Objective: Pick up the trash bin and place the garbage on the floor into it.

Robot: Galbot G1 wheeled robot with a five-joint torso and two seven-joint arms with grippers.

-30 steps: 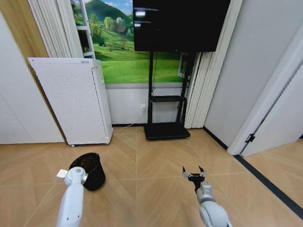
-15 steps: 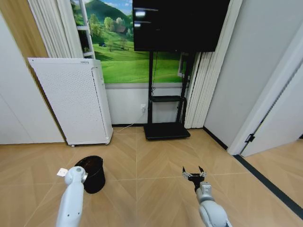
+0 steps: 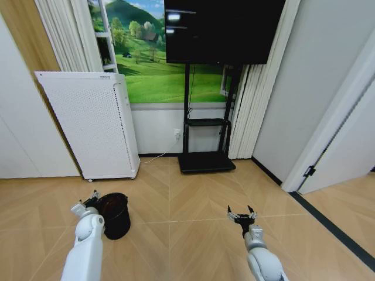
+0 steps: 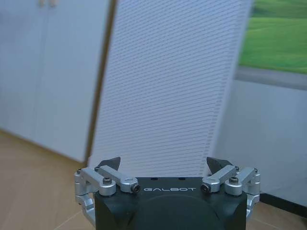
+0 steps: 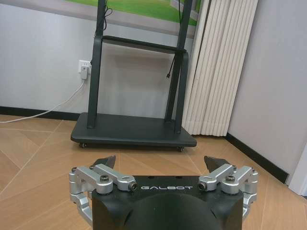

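The trash bin [image 3: 115, 214], a small round black wastebasket, stands upright on the wooden floor at the lower left of the head view. My left gripper [image 3: 87, 202] is just beside the bin's left rim, open and holding nothing. In the left wrist view that gripper [image 4: 163, 163] faces the white perforated appliance [image 4: 168, 86]. My right gripper [image 3: 241, 213] hovers open above bare floor at the lower middle right, well away from the bin. In the right wrist view it [image 5: 163, 162] points at the TV stand's base [image 5: 132, 134]. The garbage is out of view.
The tall white perforated appliance [image 3: 88, 123] stands against the left wall behind the bin. A black TV stand [image 3: 205, 161] with a screen [image 3: 220, 29] is at the back centre. A door frame [image 3: 328, 129] and a dark floor strip [image 3: 334, 225] lie to the right. Open floor [image 3: 176, 205] lies between the arms.
My left gripper has opened, risen and tipped up from pointing down to level beside the bin's left rim. The bin now looks smaller and more upright. The right arm has barely moved.
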